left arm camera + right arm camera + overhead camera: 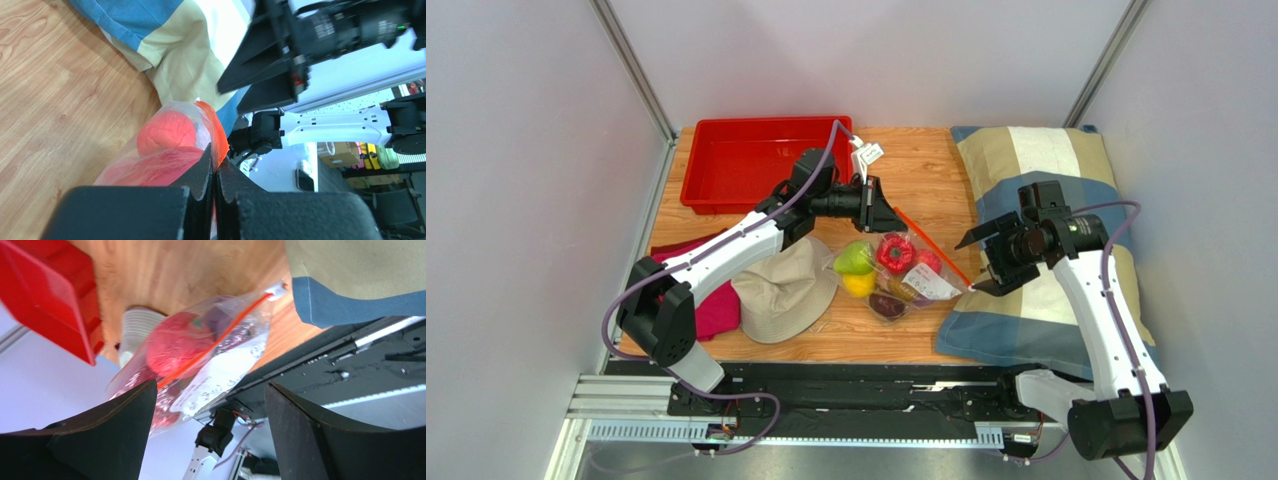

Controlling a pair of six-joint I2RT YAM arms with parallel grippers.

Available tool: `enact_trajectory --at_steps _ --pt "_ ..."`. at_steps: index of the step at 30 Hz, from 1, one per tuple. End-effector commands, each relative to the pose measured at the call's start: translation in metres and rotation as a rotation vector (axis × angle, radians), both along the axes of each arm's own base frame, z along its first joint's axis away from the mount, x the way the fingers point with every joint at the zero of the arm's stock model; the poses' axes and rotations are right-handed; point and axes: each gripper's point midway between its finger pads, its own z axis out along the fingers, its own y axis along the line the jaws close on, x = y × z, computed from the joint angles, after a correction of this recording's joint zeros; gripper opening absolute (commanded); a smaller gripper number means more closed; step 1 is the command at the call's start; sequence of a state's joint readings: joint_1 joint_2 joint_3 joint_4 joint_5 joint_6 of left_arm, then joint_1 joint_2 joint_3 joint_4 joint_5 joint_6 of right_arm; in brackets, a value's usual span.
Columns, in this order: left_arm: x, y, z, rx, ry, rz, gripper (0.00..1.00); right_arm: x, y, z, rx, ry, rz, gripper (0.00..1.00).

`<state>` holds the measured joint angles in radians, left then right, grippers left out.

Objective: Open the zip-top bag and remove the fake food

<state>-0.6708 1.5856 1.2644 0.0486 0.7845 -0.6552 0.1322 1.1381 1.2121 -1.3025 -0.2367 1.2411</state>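
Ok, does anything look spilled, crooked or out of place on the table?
Nothing is spilled or damaged. The zip-top bag looks zipped, with the fake food inside. It sits askew: the left pincer is shut on one end of its orange strip, and the other end hangs in the air by the right pincer.

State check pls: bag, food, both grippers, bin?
zip-top bag: looks zipped, slider at the pillow end.
fake food: inside the bag.
left gripper: fingers shut on the bag's orange top edge.
right gripper: open, by the slider end, holding nothing.
red bin: empty.
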Motion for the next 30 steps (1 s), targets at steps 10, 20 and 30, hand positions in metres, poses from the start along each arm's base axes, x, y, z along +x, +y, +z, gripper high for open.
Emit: enact_trajectory --at_steps 10,20,30 --pt "-0.024 -0.005 0.043 -0.086 -0.130 -0.064 0.00 0.007 0.006 -0.049 0.057 0.062 0.017 0.76" --pt "-0.029 0.033 0.039 0.129 -0.290 0.064 0.58 0.024 -0.017 -0.013 -0.106 -0.082 0.089 0.00" --pt "-0.037 0.027 0.059 0.187 -0.446 0.062 0.85 0.059 0.016 0.020 -0.175 -0.212 0.370 0.00"
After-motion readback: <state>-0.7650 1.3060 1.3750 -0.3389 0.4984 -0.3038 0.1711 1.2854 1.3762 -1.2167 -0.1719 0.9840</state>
